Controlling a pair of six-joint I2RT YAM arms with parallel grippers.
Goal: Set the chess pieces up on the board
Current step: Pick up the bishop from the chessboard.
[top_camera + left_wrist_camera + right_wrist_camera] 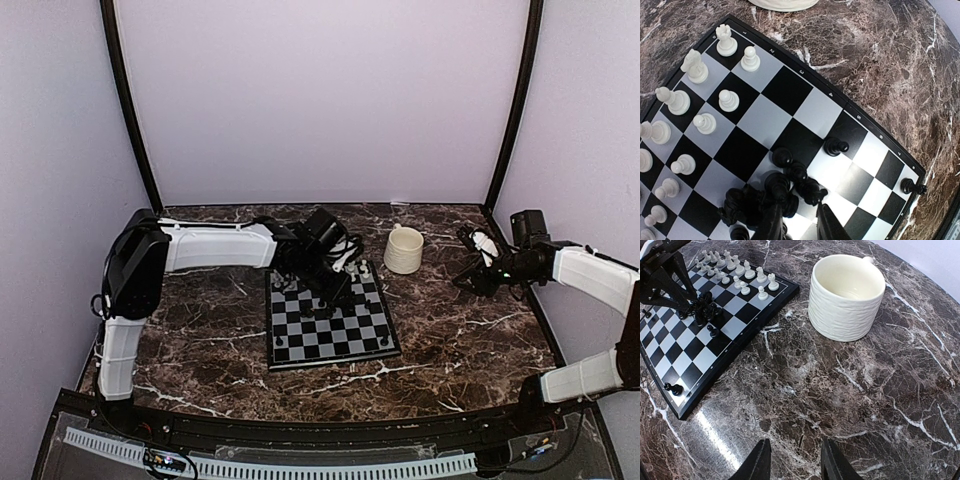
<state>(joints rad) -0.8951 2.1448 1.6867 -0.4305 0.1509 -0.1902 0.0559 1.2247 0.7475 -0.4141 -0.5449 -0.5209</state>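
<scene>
The checkered board (330,340) lies mid-table. White chess pieces (705,122) stand in two rows along its far side. Several black pieces (775,187) are heaped together near the board's middle, some lying down. One black pawn (836,146) stands alone beside the heap, and another black piece (912,187) stands at a near corner. My left gripper (799,220) is low over the heap. Its fingers stand a narrow gap apart, tips touching the heaped pieces, with checkered squares showing between them. My right gripper (796,455) hangs open over bare marble right of the board (695,360), with nothing between its fingers.
A cream mug (404,250) stands on the marble just beyond the board's far right corner, between the two arms; it looks empty in the right wrist view (845,295). Pale walls with black poles close in the back and sides.
</scene>
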